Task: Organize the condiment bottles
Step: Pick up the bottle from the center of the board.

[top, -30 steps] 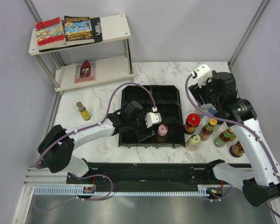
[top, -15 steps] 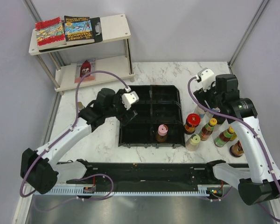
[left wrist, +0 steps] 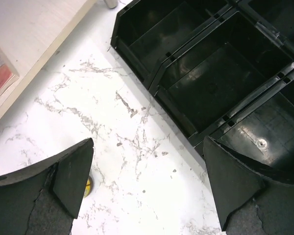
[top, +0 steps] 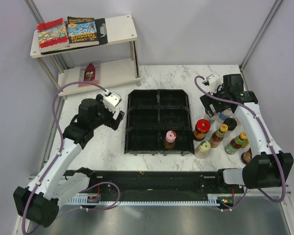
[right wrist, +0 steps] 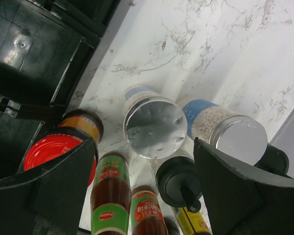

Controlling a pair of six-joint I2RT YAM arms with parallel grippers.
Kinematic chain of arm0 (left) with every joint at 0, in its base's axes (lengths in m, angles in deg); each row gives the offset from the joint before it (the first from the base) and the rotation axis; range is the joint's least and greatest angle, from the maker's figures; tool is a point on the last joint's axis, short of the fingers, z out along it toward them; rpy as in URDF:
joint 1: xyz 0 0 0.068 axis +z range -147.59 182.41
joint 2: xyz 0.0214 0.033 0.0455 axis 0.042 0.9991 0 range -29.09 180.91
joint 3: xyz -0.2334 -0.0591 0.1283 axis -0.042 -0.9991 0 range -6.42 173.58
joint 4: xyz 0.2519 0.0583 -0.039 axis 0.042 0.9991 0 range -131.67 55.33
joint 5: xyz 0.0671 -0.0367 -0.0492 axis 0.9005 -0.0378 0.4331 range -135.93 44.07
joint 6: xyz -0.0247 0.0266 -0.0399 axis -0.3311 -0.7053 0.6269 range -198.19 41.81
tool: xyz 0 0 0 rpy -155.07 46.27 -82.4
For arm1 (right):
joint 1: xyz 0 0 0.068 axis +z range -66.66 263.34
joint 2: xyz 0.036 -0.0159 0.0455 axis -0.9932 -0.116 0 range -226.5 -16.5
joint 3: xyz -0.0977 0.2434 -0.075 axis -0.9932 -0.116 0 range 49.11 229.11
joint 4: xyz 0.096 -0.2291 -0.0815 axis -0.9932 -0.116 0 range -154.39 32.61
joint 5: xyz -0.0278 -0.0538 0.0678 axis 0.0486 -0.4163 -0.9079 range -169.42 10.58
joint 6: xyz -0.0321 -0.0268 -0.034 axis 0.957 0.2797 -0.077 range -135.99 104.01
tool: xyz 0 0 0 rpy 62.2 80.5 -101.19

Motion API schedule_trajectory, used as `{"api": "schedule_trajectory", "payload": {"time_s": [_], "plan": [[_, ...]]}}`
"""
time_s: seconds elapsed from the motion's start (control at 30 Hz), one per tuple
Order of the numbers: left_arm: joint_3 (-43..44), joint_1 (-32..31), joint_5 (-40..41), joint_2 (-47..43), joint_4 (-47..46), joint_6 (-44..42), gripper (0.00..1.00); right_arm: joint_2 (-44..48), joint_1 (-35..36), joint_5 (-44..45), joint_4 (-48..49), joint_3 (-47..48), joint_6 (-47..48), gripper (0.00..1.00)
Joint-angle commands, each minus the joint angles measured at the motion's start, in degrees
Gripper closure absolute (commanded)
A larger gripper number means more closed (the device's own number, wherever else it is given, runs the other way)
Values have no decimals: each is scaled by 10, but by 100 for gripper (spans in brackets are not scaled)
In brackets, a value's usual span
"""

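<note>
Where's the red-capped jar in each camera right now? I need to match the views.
Top external: the round red-capped glass jar stands just right of the black compartmented plastic tray, toward its near end.
Left wrist: not in it; the tray, the shelf and part of a yellow-labelled bottle show.
Right wrist: jar at lower left, seen from above.
Shared landmark: the tray, upper left here.
</note>
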Motion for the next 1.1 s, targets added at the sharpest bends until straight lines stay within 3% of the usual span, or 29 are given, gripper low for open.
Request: {"api": "schedule_trajectory", "payload": {"time_s": [0.0,0.43,0.67,0.9,1.0,1.07], "plan": [[-35,24,-23,-49,3,18,1,-21,-21,-36,44,6,1,11],[-59,55,-68,-34,-22,32,1,-83,-33,-44,67,-3,6,20],[-65,71,-85,-39,-31,35,1,-86,-33,-28,59,-18,14,29],[-68,77,-97,-37,-33,36,1,-80,-34,-20,30,-19,30,30],[-70,78,-99,-36,-33,35,1,-78,-32,-17,22,-15,31,38],[-71,80,-100,-35,-33,36,0,-78,-33,-19,11,-6,34,64]]}}
